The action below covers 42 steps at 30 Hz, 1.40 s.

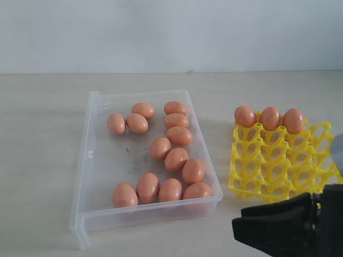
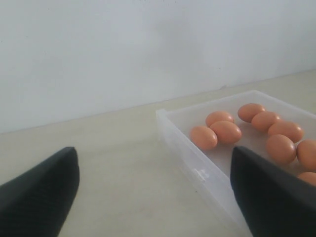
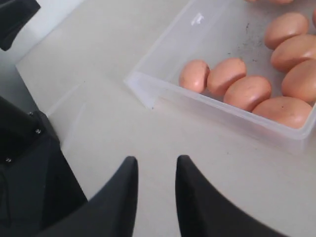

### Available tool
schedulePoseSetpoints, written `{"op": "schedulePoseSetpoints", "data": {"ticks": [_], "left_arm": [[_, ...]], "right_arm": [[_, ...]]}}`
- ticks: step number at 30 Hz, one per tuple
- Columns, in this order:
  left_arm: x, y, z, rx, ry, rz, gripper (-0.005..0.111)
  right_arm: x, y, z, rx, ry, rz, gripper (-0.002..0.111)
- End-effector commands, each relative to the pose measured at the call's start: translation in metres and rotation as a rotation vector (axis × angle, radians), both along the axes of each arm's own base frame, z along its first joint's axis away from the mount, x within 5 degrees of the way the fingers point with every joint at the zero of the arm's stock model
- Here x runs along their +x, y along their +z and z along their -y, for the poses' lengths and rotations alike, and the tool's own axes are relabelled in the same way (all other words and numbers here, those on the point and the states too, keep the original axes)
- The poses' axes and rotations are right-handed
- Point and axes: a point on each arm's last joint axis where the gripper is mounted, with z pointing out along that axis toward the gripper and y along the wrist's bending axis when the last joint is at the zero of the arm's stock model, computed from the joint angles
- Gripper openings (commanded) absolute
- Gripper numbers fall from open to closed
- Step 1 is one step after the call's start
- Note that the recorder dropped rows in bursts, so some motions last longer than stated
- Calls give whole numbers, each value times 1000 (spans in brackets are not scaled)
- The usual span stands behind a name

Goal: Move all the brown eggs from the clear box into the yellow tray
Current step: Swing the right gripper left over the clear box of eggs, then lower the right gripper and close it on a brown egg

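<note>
Several brown eggs [image 1: 161,148] lie loose in the clear box [image 1: 86,160] left of centre on the table. The yellow tray [image 1: 278,171] stands to the box's right, with three brown eggs [image 1: 270,118] in its far row. My right gripper [image 1: 236,222] hovers well above the table in front of the tray, near the box's front right corner. In the right wrist view this gripper [image 3: 156,163] is open a little, with only bare table between the fingers. My left gripper [image 2: 153,165] is wide open beside the box's left wall [image 2: 197,170], holding nothing. It is out of the exterior view.
A pale wall rises behind the beige table [image 1: 43,107]. In the right wrist view, dark robot parts [image 3: 29,173] stand at the table's near edge, with another dark part [image 3: 15,15] above them. Faint dark scuffs [image 1: 134,158] mark the box floor.
</note>
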Motion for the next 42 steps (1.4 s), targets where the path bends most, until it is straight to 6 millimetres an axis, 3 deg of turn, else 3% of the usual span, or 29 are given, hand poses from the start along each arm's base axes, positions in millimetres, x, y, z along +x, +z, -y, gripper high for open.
{"op": "schedulePoseSetpoints", "data": {"ticks": [1,7,11,17,23,27,29,31,34,42], "left_arm": [[0,0,0,-15,-3,4,78],[0,0,0,-15,-3,4,78],[0,0,0,-15,-3,4,78],[0,0,0,-15,-3,4,78],[0,0,0,-15,-3,4,78],[0,0,0,-15,-3,4,78],[0,0,0,-15,-3,4,78],[0,0,0,-15,-3,4,78],[0,0,0,-15,-3,4,78],[0,0,0,-15,-3,4,78]], "right_arm": [[26,6,-12,-46,48,24,23],[64,23,-49,-148,85,163,23],[82,31,-87,-215,170,261,26],[130,10,-123,-353,-30,270,46],[160,-12,-144,-439,-12,311,46],[170,-30,-147,-543,41,388,46],[178,-36,-142,-597,-61,385,46],[185,-40,-133,-560,-298,244,46],[186,-44,-126,-547,-454,120,46],[180,-44,-139,-310,-519,-141,46]]}}
